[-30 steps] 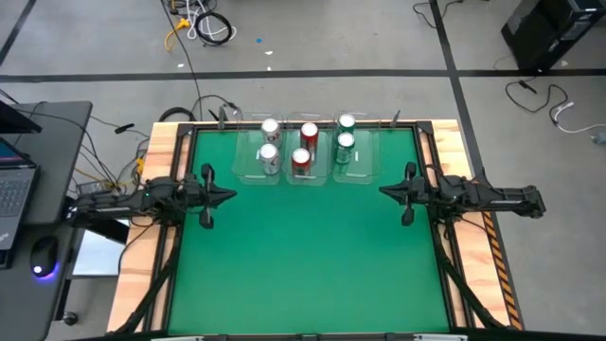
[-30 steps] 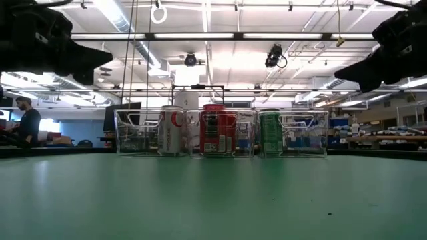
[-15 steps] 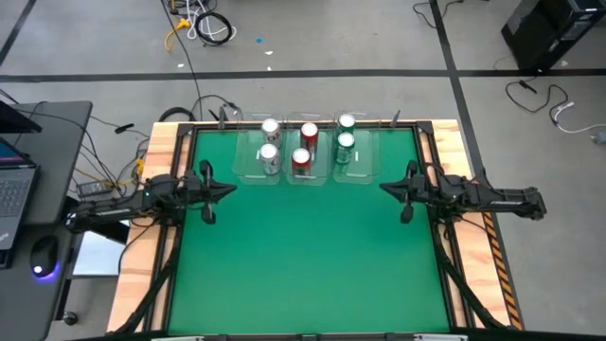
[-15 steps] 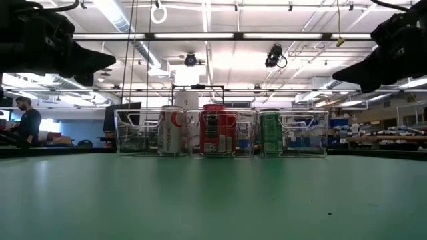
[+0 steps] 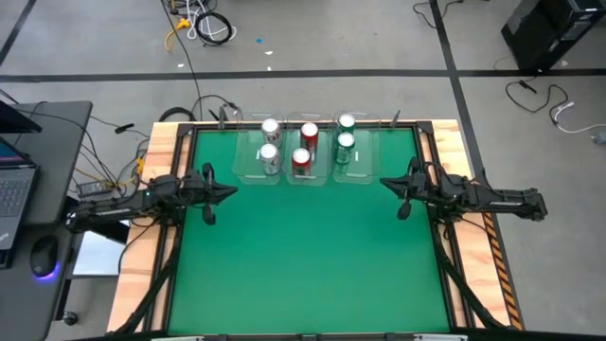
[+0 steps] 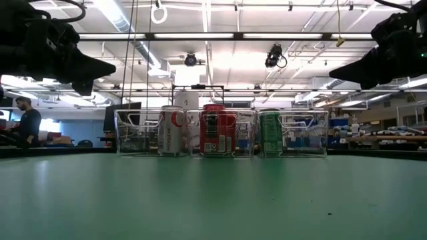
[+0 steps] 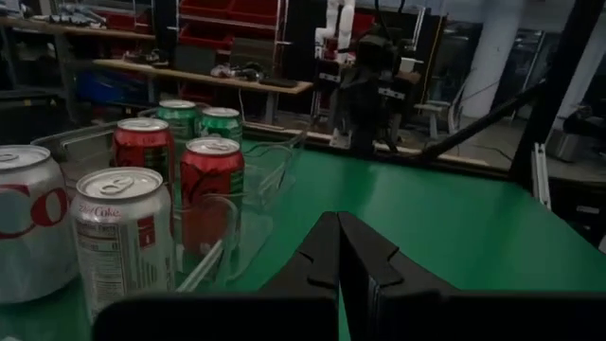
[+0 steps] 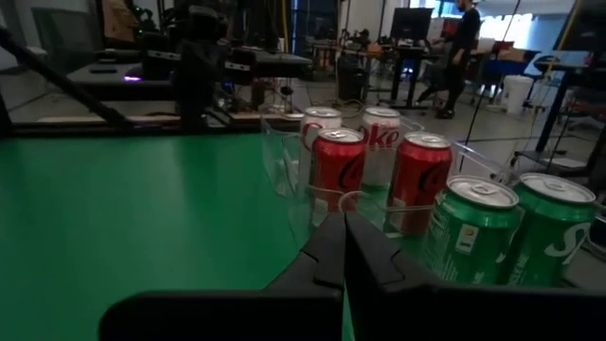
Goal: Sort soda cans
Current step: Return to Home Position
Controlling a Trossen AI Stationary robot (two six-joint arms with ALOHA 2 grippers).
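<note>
**Q:** Is anything held in the jaws right now?

**A:** Nope. The left gripper [image 7: 339, 254] is seen closed, fingers pressed together, with nothing caught between them. Same story for the right gripper [image 8: 343, 248]: closed and empty. Both are held up off the green table [image 5: 303, 265], one at each side edge, tips pointed inward toward each other.

**Q:** And where are the soda cans found from there?

**A:** All six are stood upright, long axis vertical, in a row of three clear trays [image 5: 244, 170] set at the middle of the table's far edge. Two silver cans [image 5: 269, 152] are kept in the tray on the left arm's side, two red cans [image 5: 301, 157] in the centre one, and two green cans [image 5: 344, 142] in the tray on the right arm's side. Each pair is lined up one behind the other. So from either set of jaws the cans lie inward and toward the far edge, well apart from the tips. The silver pair is nearer the left arm, the green pair nearer the right.

**Q:** So what's left to be done?

**A:** Sorting looks finished, judged by one colour per tray. Only a pull-back to rest is reckoned to be needed. Since the cans are off toward the far side, not behind the arms, nothing should get clipped if the arms are drawn outward.
</note>
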